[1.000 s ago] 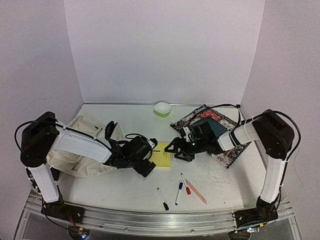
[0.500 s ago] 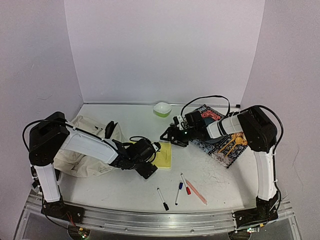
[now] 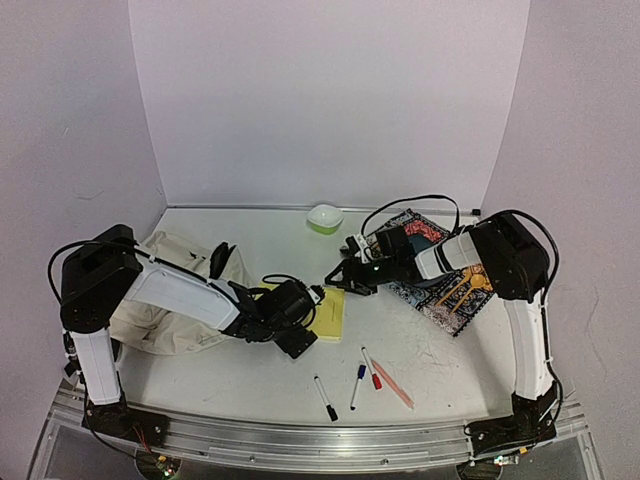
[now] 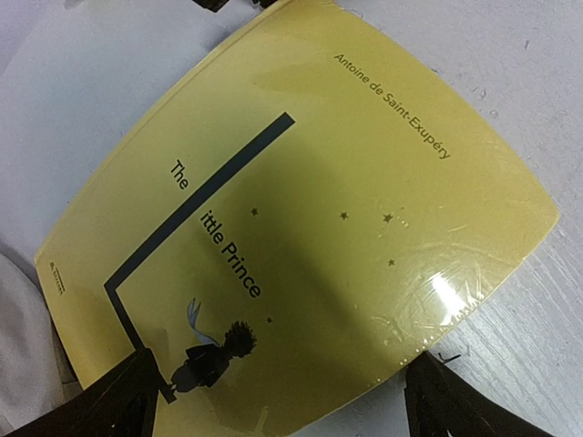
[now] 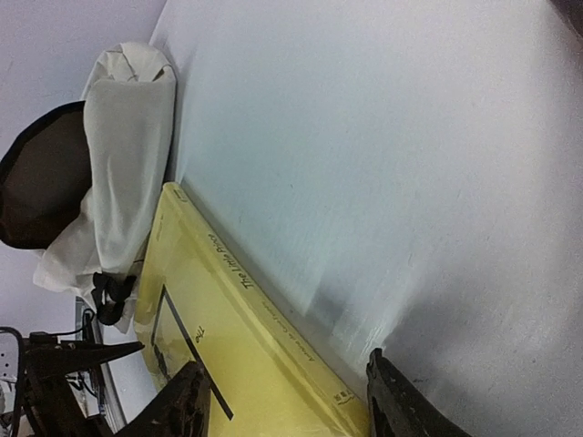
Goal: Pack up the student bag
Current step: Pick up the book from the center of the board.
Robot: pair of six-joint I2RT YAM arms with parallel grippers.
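Now the right gripper (image 5: 284,369) is at the Little Prince book's far edge. Its jaws have narrowed around that edge; can't tell if they pinch yet. Left gripper (image 4: 282,364) sits wide at the near edge. Student bag (image 3: 160,330) lies just left, book not in yet. Looks like the book still lies flat on the table.

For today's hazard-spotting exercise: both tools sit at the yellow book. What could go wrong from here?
The left tool and right tool both straddle edges of The Little Prince book; they might collide or pull against each other. Its glossy cover lies flat, so a grip may slip. The student bag is slumped; the book could snag.
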